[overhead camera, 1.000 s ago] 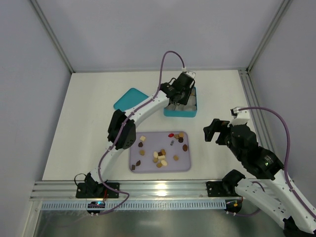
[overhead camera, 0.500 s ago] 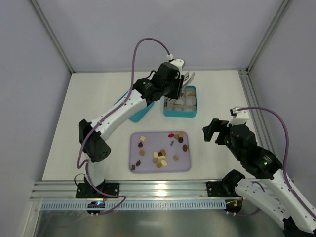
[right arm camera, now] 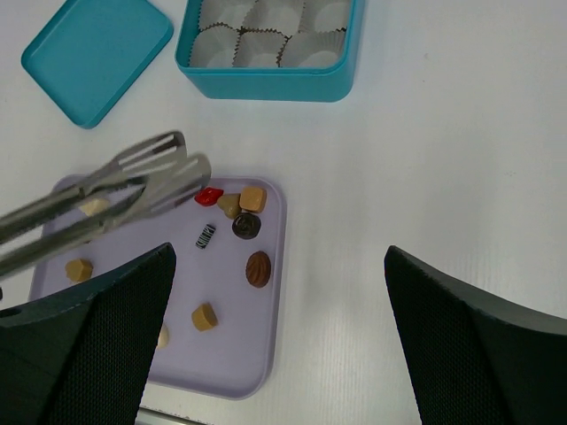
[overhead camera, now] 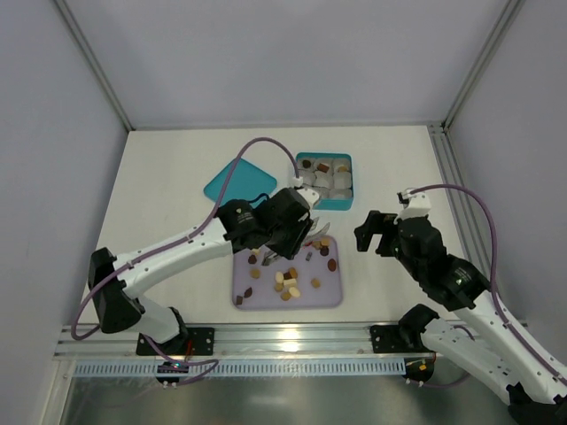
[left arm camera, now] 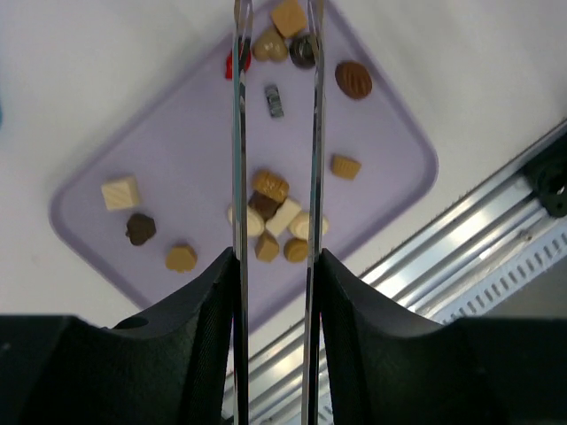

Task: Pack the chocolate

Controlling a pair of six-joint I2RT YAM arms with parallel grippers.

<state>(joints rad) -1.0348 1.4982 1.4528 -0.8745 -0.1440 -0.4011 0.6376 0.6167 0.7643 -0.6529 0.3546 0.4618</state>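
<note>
I count 17 pcs of chocolate (left arm camera: pixel 353 79) on 1 lilac tray (overhead camera: pixel 330 299), plus 3 pcs in the back row of 1 teal box (right arm camera: pixel 266 84). 1 lid (right arm camera: pixel 93 53) lies apart, to the box's left. 6 white cups (right arm camera: pixel 261 44) show empty in the R wrist view; the rest are cut off. The red pc sits half behind a blade. Left gripper (left arm camera: pixel 275 257) clamps 1 pair of tongs (right arm camera: pixel 173 181) over the tray, blades apart, nothing between them; their tips are cut off in its own cam. Right gripper (overhead camera: pixel 372 232) is spread wide, empty.
</note>
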